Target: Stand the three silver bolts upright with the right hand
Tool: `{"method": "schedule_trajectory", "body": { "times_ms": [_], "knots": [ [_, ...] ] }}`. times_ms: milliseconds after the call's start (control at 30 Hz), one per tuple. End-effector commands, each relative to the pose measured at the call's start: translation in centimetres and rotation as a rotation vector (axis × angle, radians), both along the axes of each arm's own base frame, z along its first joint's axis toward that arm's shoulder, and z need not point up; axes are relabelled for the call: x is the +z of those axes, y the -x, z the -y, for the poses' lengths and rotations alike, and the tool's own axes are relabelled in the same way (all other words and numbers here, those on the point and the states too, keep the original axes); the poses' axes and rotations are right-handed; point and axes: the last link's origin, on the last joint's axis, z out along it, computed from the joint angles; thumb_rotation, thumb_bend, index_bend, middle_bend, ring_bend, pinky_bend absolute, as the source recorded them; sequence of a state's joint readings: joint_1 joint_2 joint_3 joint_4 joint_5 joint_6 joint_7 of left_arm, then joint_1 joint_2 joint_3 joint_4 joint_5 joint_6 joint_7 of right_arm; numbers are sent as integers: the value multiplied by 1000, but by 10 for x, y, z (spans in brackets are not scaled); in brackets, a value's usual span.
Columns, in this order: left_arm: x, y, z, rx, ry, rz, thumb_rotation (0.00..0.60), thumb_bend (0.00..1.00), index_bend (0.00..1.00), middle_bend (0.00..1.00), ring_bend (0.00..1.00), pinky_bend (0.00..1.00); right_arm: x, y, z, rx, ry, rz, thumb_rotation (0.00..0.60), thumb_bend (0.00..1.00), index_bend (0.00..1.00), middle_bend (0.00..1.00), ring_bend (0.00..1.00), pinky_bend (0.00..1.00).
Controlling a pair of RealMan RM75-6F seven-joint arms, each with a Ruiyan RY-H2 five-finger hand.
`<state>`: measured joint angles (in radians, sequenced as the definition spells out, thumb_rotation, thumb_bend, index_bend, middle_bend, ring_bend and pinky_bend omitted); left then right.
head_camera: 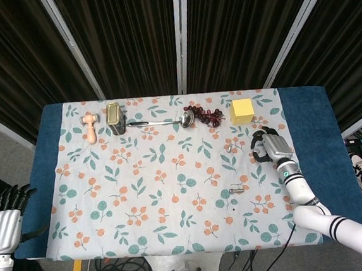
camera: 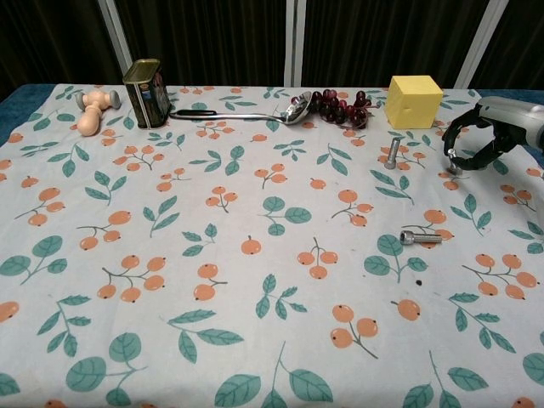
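I'm seeing the right hand (camera: pixel 478 140) sitting at the far right of the desk (head_camera: pixel 305 109), palm down, fingers (camera: pixel 454 144) curling toward the cloth. Fingertips are arching around a small bolt (camera: pixel 453 167) that looks upright under them; can't tell if the hand is pinching it or just cupping over it, so I'm not calling the grip. In the head view the hand (head_camera: pixel 269 145) is covering that spot, forearm running back toward the near right corner.

Second bolt (camera: pixel 392 153) is standing just left of the hand, head down, tilting slightly, near the yellow block (camera: pixel 413 101). Third bolt (camera: pixel 421 238) is lying flat on the cloth, nearer to me than the hand and a bit left, well apart from it; also showing in the head view (head_camera: pixel 238 189).

Left hand (head_camera: pixel 3 221) is hanging off the left desk edge, fingers spread, holding nothing.

Only container is the tin can (camera: pixel 146 82), far left of the hand, upright; can't see inside. Beside it: wooden toy (camera: pixel 93 108), ladle (camera: pixel 246 112), grapes (camera: pixel 338 106) touching the ladle bowl. All in the back row, well apart from the hand, not blocking the bolts.
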<state>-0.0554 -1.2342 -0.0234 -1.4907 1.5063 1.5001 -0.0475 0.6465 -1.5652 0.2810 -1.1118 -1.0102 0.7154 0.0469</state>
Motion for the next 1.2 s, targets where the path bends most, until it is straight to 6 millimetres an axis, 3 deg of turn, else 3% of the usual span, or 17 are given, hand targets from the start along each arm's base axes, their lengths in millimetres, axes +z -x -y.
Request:
{"method": "schedule_trajectory", "body": {
  "times_ms": [33,467,1200],
  "knots": [
    [0,0,0,0,0,0,600,0,175,114,7,0,6,1,1,-18,7,54,600,346,596,224,0,0],
    [-1,0,-1,2,4,-2,600,0,175,114,7,0,1,4,6,-38,-6,79,600,345,594,222,0,0],
    [-1,-1,-2,1,6,-6,600,0,175,114,6,0,4,8,7,-33,2,69,600,346,466,210,0,0]
  ]
}}
